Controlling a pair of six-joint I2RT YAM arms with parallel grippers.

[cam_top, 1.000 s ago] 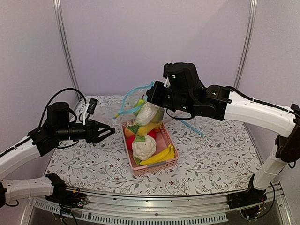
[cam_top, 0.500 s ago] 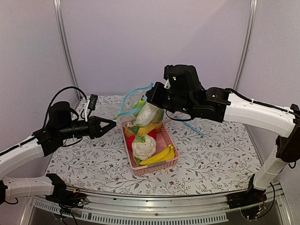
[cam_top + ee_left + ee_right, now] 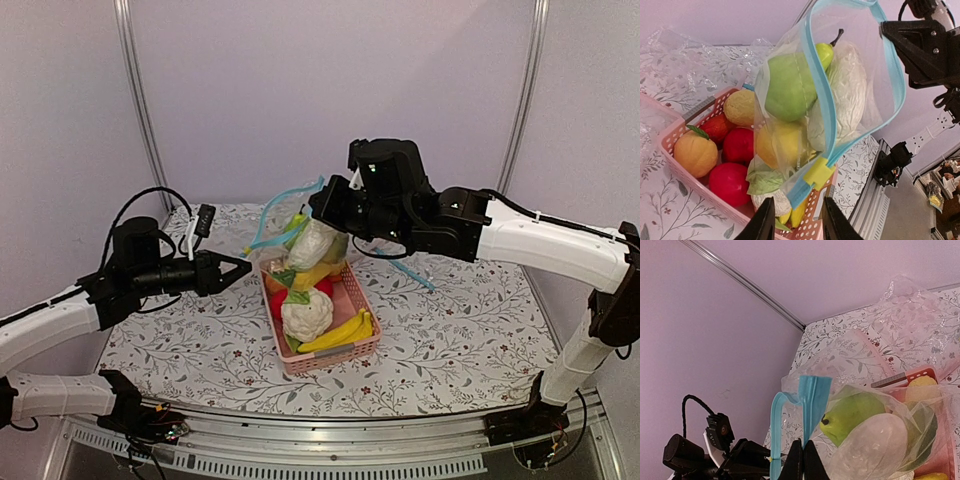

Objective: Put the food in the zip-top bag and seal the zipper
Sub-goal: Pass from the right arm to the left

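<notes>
The zip-top bag (image 3: 312, 245), a thin, limp film made bottom-heavy by a green fruit (image 3: 790, 85), a white oblong piece (image 3: 845, 85) and a yellow lemon (image 3: 780, 145), hangs over the pink basket (image 3: 365, 300) from the right gripper (image 3: 802, 460), whose jaws are pinched tight on the light-blue zipper (image 3: 812, 390). Slack and probably slippery everywhere else, the bag looks best taken by that stiffer strip, near the yellow slider (image 3: 818, 173). The left gripper (image 3: 240, 268) reaches in level from the left, jaws narrowly apart and empty, just short of the bag.
</notes>
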